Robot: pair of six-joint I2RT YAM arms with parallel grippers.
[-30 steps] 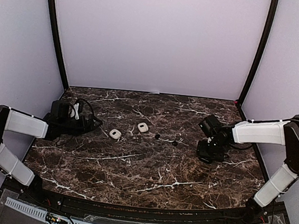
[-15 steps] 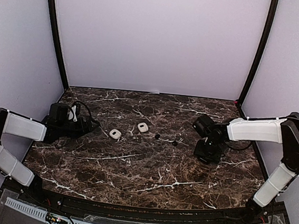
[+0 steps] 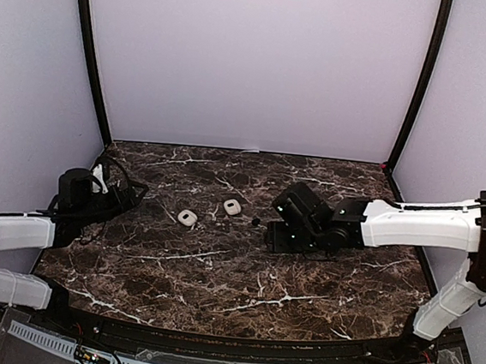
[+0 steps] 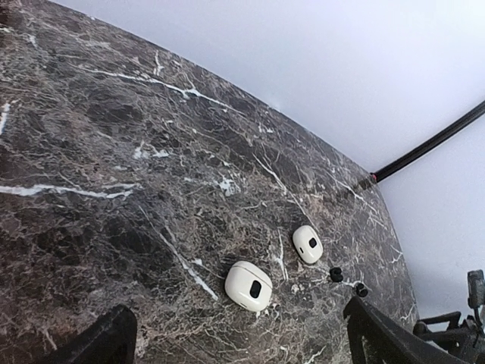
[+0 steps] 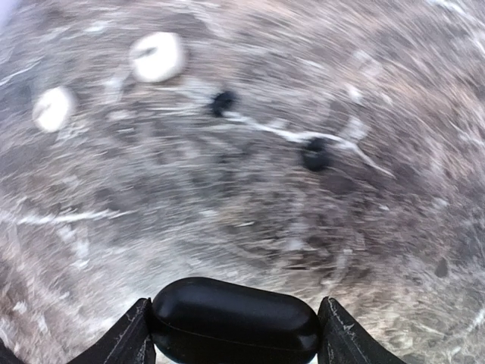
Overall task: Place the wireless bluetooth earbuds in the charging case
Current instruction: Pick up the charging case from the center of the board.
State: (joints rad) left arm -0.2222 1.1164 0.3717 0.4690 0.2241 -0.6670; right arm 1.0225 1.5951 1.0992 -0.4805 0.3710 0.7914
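Earbuds, two tiny black roundish ones [image 5: 315, 155], lie near mid-table just ahead of my right gripper [image 3: 283, 234], toward the far edge, the pair strung left to right. Its fingers clench a smooth black pebble-shaped charging case [image 5: 233, 315]. My left gripper [image 3: 128, 193] hangs released by the left edge, well apart.

Right wrist view's all smear now: black earbuds [image 5: 223, 101] just dark blobs, white cases [image 5: 157, 56] shapeless pale spots, the black case [image 5: 235, 309] in the right gripper [image 5: 236, 334] chopped by the bottom edge, and from above that arm hides one bud.
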